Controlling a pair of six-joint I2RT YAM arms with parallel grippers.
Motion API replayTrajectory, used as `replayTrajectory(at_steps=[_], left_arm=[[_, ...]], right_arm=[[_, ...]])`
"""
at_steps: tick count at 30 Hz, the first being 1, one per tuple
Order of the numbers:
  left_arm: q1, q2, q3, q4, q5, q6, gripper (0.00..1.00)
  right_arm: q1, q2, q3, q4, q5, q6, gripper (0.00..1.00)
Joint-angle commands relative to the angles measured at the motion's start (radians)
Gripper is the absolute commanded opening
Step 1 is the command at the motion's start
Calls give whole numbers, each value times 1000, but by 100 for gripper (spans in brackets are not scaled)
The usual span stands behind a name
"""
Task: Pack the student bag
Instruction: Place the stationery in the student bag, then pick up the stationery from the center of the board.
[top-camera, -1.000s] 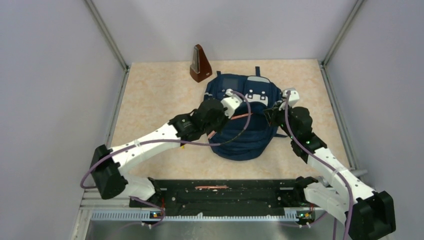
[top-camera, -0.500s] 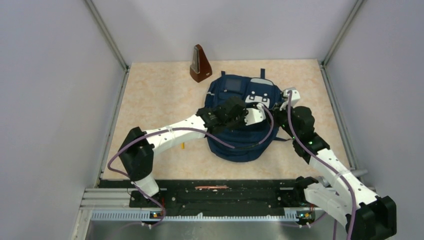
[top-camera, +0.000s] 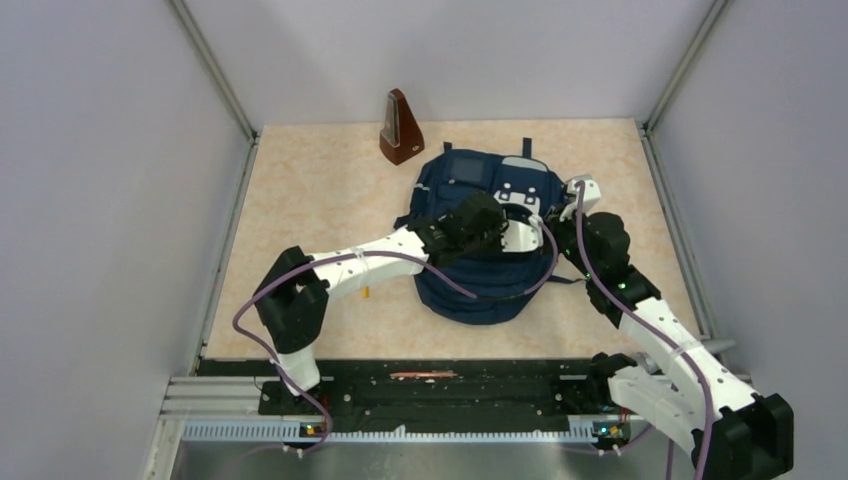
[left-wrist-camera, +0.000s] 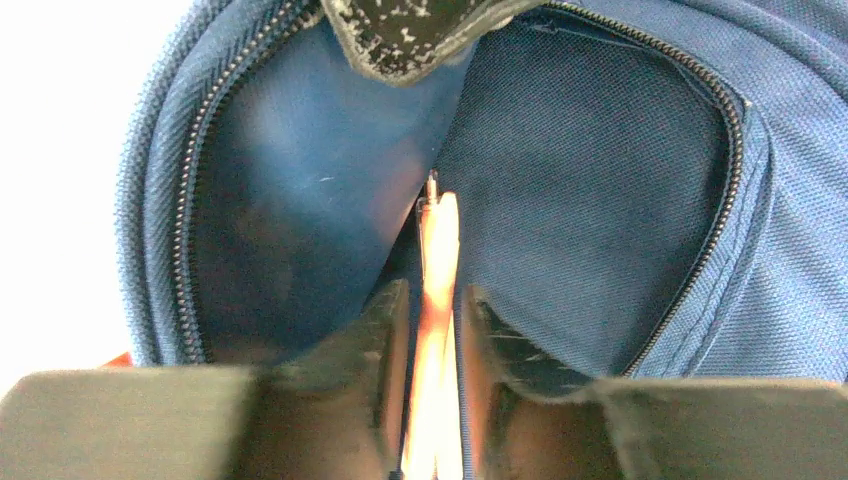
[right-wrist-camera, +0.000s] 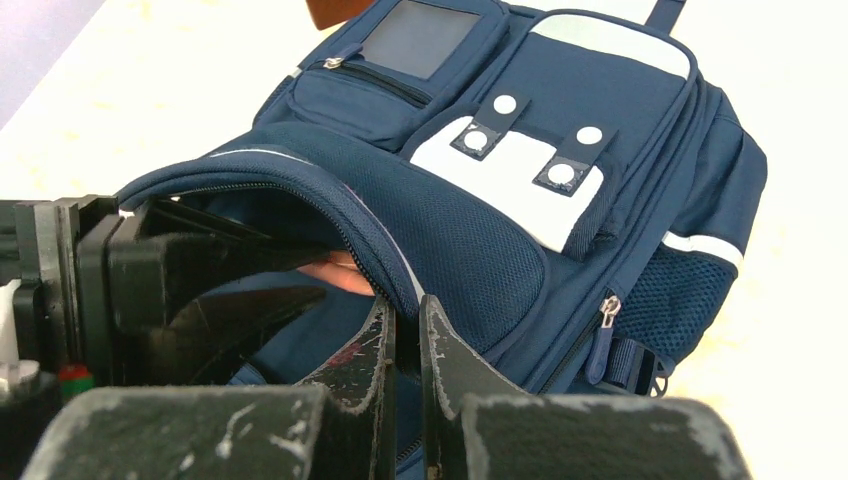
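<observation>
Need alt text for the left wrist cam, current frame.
A slim pale orange pen sits between the dark fingers of the left pincer, its tip pointing into the unzipped main pocket of the navy blue fabric backpack. At the top edge, the scuffed black right pincer holds the pocket rim up.

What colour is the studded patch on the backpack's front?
The patch is pale grey, almost white, on the navy backpack; the right wrist view shows it best.

No readable text, labels, numbers anywhere.
</observation>
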Motion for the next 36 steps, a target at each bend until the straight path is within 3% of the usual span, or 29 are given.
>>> replayTrajectory(at_steps=[1,2,3,6,10,15,23,28,32,35,36], left_arm=[[2,-11,43,78,-28,-82,45],[3,-24,25,93,-22,-93,58],[3,-38,2,114,-20,-102,61],[3,-97,-67,177,-17,-155,63],[3,-211,-230,295,-27,-333,63],[11,-362,-425,268,-119,-579,63],[126,-516,-618,8,-247,-1000,63],[317,-562,-697,-70,-254,-1225,63],[447,-566,-750,-58,-240,-1320,62],[494,-551,-769,-43,-233,-1342,47],[500,-546,-770,-41,-236,-1344,46]], right_arm=[[-3,-53,81,90,8,43,0],[-3,-55,81,90,10,43,0],[-3,-56,81,87,12,43,0],[-3,-61,82,82,13,41,0],[-3,-70,75,83,24,43,0],[-2,-65,72,90,25,44,0],[-3,-52,69,97,18,41,0],[-3,-49,61,101,17,43,0],[-3,-50,58,98,19,43,0],[-3,-52,56,94,22,40,0],[-3,-53,56,94,24,40,0]])
